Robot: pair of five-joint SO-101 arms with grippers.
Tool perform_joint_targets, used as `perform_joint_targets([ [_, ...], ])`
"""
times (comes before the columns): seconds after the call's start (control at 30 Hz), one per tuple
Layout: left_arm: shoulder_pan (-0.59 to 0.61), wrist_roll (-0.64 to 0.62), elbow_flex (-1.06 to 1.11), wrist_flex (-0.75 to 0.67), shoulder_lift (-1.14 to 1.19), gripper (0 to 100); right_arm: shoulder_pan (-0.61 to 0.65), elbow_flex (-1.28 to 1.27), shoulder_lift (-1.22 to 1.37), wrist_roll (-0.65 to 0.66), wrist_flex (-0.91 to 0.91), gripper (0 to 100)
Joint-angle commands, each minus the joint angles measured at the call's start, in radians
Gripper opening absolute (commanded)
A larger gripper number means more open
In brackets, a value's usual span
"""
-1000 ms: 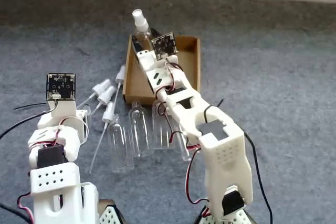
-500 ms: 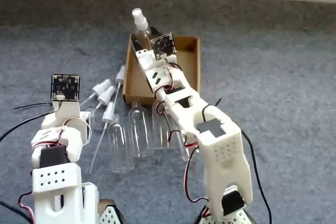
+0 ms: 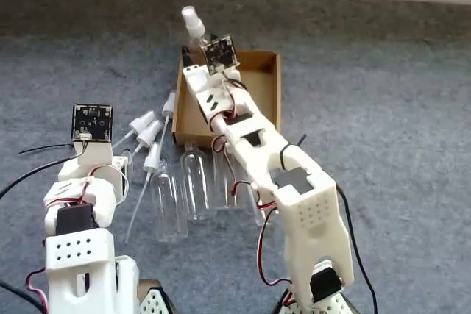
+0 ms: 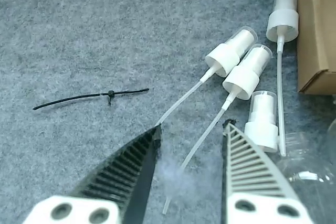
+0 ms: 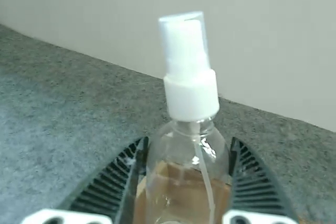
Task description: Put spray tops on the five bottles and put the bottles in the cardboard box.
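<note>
Bottle (image 5: 181, 177) let go between my right gripper's (image 5: 187, 148) open fingers, top on, close to upright, standing in the box (image 3: 268, 82) at its eleven o'clock corner. That corner is the worry: I'm so near the rim that the bottle could tip out onto the carpet (image 3: 383, 108). Smooth round plastic, too, so if my fingers brush it, I reckon it slides or twists. Let go while it stands tall, it may topple across the floor space the others need.

My arm stretches right over the bare bottles (image 3: 195, 182) lying at the box's six o'clock; a careless pull back could set them rolling.

Left gripper (image 4: 192, 128) hangs with fingers partly open above the loose tops (image 4: 247, 72), at the box's eight o'clock. Their long tubes lie close together, so pinching one could drag its neighbour along.
</note>
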State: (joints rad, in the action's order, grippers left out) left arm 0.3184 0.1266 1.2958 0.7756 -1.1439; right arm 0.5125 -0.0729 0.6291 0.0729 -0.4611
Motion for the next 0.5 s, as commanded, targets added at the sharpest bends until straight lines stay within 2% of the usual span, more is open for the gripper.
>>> perform_joint_targets([
  [0.0,-0.019,0.008,-0.004,-0.02,-0.013,18,0.01,0.081,-0.016,-0.009,0.03,23.5],
  [0.47,-0.019,0.008,-0.004,-0.02,-0.013,18,0.012,0.084,-0.018,-0.006,0.033,25.7],
])
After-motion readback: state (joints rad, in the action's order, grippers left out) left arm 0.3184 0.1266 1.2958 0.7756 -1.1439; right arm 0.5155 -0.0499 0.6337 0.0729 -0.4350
